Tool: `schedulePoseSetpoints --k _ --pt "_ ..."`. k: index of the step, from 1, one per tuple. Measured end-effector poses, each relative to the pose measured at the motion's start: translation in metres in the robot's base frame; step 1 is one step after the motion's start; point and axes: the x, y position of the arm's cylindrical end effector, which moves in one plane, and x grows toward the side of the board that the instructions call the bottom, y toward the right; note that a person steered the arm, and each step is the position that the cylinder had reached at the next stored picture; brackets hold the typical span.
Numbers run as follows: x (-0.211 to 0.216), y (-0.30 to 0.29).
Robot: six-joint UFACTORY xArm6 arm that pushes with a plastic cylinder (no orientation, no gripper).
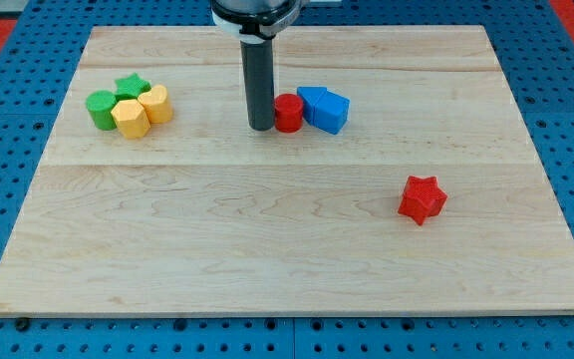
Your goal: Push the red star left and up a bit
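The red star [423, 198] lies on the wooden board [287, 249] at the view's right, below the middle. My tip [261, 127] stands near the board's top middle, far to the left and above the red star. It is right beside the left side of a red cylinder [288, 113].
Two blue blocks [324, 108] touch the red cylinder's right side. At the view's upper left sits a cluster: a green cylinder [101, 109], a green star [131, 86] and a yellow hexagon and a yellow heart block. A blue pegboard surrounds the board.
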Motion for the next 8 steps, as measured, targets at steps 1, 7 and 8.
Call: schedulePoseSetpoints --k 1,7,8 --pt "0.02 -0.002" --pt "0.122 -0.011" --pt "0.147 -0.008"
